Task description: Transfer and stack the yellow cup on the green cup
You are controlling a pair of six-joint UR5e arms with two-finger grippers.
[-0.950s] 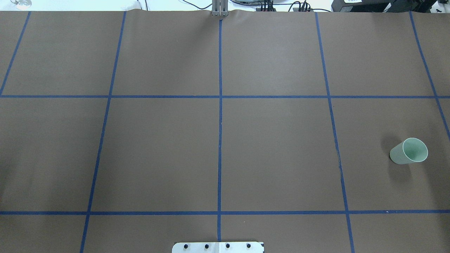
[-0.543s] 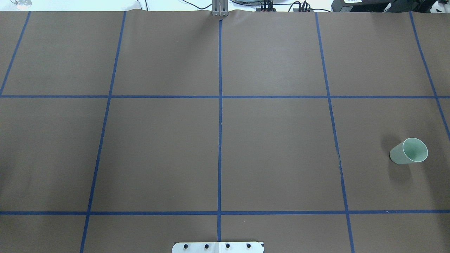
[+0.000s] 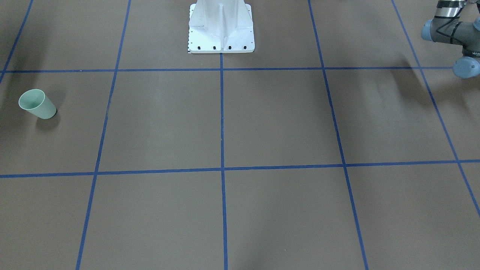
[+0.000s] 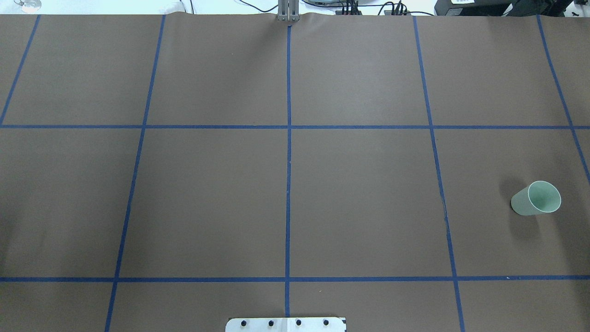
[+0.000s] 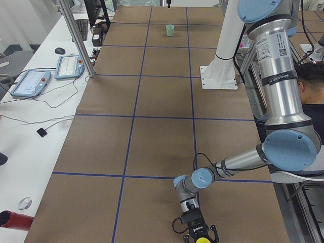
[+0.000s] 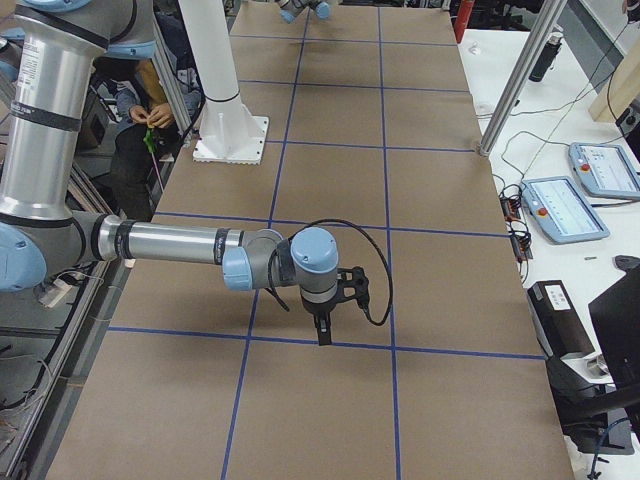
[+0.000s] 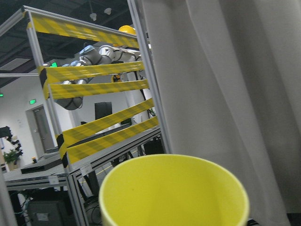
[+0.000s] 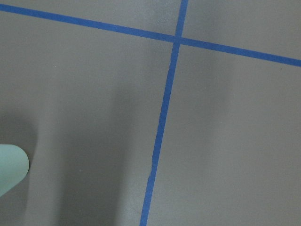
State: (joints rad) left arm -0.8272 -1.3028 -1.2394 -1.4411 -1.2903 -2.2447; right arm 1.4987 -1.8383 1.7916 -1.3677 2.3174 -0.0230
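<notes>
Brown tabletop (image 4: 207, 198) with blue tape lines lies under me. My pale green plastic cup (image 4: 536, 198) stands far on my right, mouth up. My bright yellow plastic cup (image 7: 174, 193) is at my left claw (image 5: 198, 234), at the left end. I think I have picked up; now comes a long carry across. Only the side and wrist views show yellow; the overhead view does not. I cannot tell if my left claw is squeezing; my right claw (image 6: 322, 325) is not.

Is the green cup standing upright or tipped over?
Upright. The green cup stands on its narrow base in the exterior left view, mouth up; its lean in the overhead view looks like camera perspective.
</notes>
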